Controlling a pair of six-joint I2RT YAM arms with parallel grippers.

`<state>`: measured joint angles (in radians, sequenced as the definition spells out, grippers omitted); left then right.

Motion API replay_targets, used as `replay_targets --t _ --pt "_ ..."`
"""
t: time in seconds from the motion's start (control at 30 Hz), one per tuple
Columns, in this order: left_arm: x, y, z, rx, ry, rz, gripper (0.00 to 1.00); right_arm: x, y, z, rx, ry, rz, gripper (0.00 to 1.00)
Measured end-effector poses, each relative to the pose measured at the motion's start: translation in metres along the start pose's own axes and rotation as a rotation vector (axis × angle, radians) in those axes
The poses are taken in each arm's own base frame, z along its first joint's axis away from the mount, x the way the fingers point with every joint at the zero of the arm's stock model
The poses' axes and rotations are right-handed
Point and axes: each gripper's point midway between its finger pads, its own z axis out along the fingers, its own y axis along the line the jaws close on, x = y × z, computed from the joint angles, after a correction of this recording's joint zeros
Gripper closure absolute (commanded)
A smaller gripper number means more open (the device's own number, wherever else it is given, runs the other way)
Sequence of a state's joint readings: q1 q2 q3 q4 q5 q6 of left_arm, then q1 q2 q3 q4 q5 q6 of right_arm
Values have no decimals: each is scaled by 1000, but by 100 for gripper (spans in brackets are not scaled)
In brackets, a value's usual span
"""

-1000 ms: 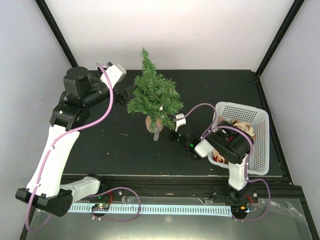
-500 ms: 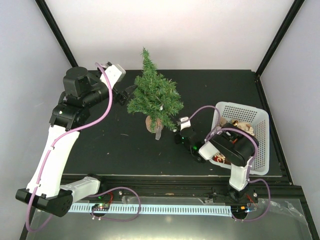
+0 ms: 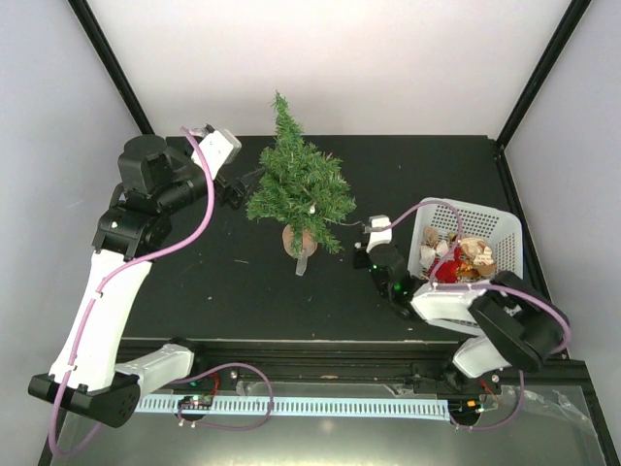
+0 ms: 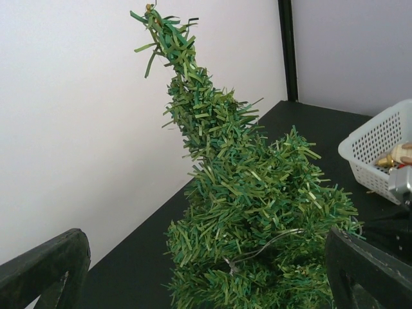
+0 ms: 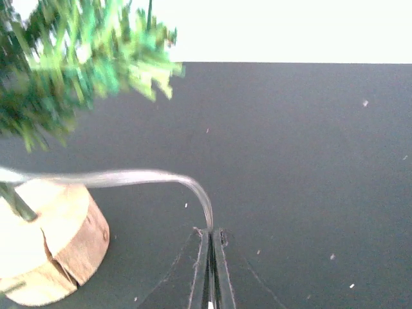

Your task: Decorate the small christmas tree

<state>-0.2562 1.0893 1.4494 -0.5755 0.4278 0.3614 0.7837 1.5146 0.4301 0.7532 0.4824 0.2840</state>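
Straight ahead of the left gripper, seen between its two dark fingers, stands the small christmas tree. One tree only: conical, with bristly flat needles in mixed dark and light green and a tip that leans off to one side. It stands upright on one round light-wood disc, bark-edged, with a crack running down its side. The left gripper's jaws are spread wide and grip nothing; they sit just beside the tree's flank, at branch height.

Low and to the left of the right gripper is that same disc, close by on the black table. This gripper's fingers are pressed fully together, pinching one thin silvery strand. The strand rises from the fingertips, arcs over and runs left into the lower branches. The branches are blurred in the right wrist view.

Behind the right gripper, beside its arm, sits one white slotted basket. It holds a heap of ornaments, red and tan; their number cannot be told.

Counted: two grippers, one tree, one strand, one basket.
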Motion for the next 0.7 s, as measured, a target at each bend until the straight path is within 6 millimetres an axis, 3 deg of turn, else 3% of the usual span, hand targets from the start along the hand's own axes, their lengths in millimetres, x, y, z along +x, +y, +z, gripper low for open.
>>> replay_targets --t 0.2,0.47,0.7 --pt "-1 -1 -1 6 -5 1 1 -51 -8 -27 14 -94 18 93" --pt "3 -4 -2 10 0 -2 1 -130 -19 -80 2 -254 52 92" --pt "6 -5 -2 14 4 -5 1 -180 -25 -108 15 -330 51 91"
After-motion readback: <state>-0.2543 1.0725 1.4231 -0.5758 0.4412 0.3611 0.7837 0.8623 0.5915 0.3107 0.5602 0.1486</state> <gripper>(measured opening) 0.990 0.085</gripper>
